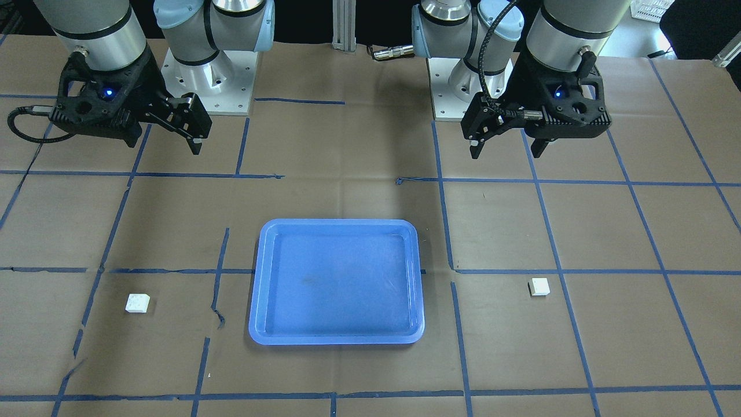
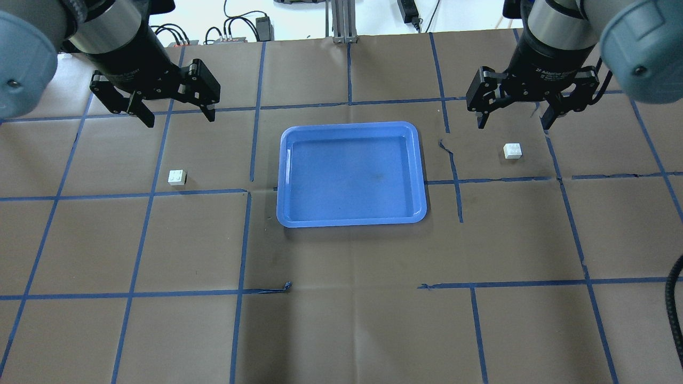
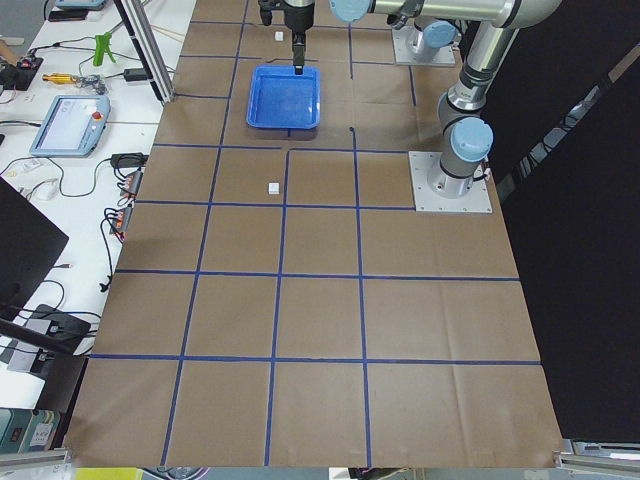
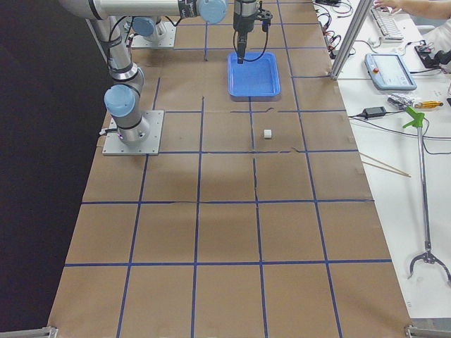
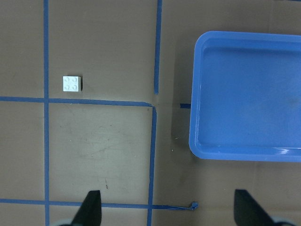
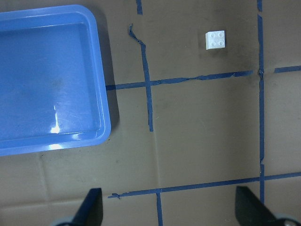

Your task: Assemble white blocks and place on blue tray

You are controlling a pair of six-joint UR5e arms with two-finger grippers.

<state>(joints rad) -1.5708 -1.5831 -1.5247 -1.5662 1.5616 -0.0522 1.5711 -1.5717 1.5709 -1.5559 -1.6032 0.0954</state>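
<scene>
The blue tray (image 2: 352,176) lies empty at the table's middle, also in the front view (image 1: 337,282). One white block (image 2: 177,177) lies on the paper left of the tray, studs up, and shows in the left wrist view (image 5: 72,84). The other white block (image 2: 513,151) lies right of the tray and shows in the right wrist view (image 6: 216,40). My left gripper (image 2: 180,120) hangs open and empty above the table, behind the left block. My right gripper (image 2: 513,126) hangs open and empty just behind the right block.
Brown paper with a blue tape grid (image 2: 251,290) covers the table. The two arm bases (image 1: 208,75) stand at the robot's edge. Benches with tools and cables (image 3: 70,120) run along the far side, beyond the table edge.
</scene>
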